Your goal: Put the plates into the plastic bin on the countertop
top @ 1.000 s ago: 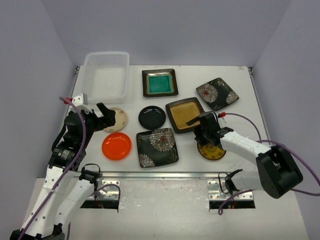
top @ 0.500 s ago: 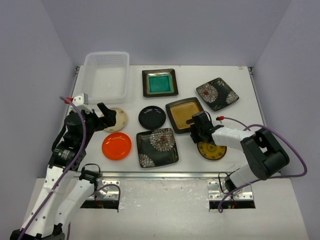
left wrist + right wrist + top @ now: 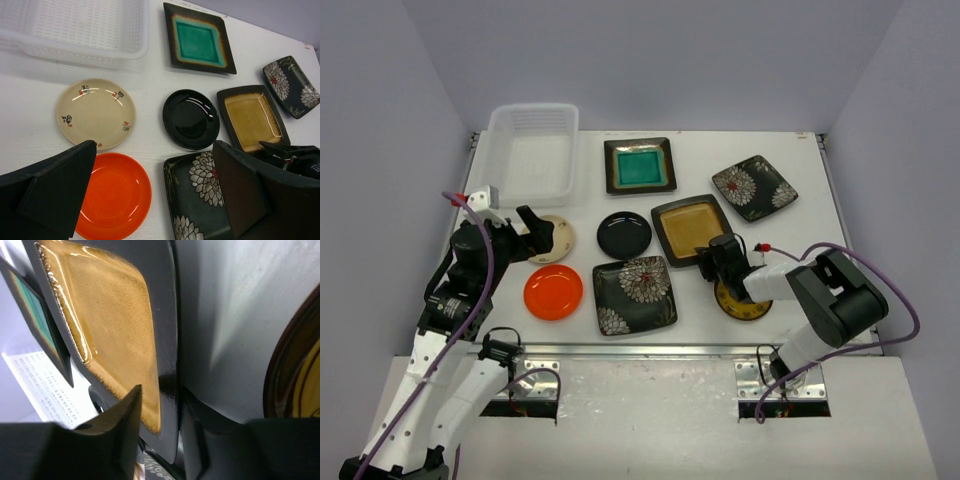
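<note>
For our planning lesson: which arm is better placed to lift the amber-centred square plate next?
Right. The right gripper straddles the near rim of the amber plate, a finger on each face. The left gripper hangs open by the cream plate, across the countertop.

Right gripper [image 3: 167, 402] straddled the amber square plate [image 3: 110, 325] at its dark rim; yellow-patterned round plate [image 3: 300, 375] lay nearby.

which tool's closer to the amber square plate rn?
Right. The right tool sits at the amber square plate's near edge, fingers astride its rim. The left tool hangs open far to the left, by the cream round plate.
</note>
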Controlling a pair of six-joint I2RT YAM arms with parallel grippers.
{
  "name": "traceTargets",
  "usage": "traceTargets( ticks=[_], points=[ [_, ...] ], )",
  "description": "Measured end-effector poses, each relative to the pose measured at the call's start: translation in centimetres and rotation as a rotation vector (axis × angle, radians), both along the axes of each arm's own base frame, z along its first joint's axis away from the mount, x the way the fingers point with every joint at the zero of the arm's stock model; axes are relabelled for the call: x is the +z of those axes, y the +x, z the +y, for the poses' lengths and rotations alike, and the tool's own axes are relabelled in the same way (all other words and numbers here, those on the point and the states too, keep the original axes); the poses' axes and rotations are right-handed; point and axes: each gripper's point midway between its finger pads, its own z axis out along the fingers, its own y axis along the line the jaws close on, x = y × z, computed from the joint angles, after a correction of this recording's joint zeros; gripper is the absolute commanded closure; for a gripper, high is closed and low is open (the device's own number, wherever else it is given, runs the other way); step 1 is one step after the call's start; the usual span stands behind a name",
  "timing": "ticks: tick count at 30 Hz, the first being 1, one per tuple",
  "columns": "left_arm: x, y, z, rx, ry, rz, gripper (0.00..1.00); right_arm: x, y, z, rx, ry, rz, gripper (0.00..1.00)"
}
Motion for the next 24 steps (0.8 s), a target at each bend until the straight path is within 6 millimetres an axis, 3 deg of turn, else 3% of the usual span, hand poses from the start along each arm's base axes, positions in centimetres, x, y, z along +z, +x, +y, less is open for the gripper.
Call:
traceTargets(
  ticks=[3,12,17,24],
  points=[
    [0.0,0.0,0.0,-0.001,0.002,0.0,0.0,-0.3,-0.4,-0.3,0.0,0.005,-0.026,1.0],
    [-0.3,0.2,0.0,-0.001,0.007,0.011,0.0,1.4,-1.8,-1.7,0.029,-0.023,-0.158,1.0],
    [-0.4,0.3,0.0,-0.002,0.009,0.017,0.0,4.1,-1.4,-2.4,0.091,-0.094,-0.247,1.0],
    [-1.1,0.5,-0.6,-0.03,0.004,0.044,0.0,5.9,-1.0,-3.4,0.193,-0.103,-0.3,1.0]
  ],
)
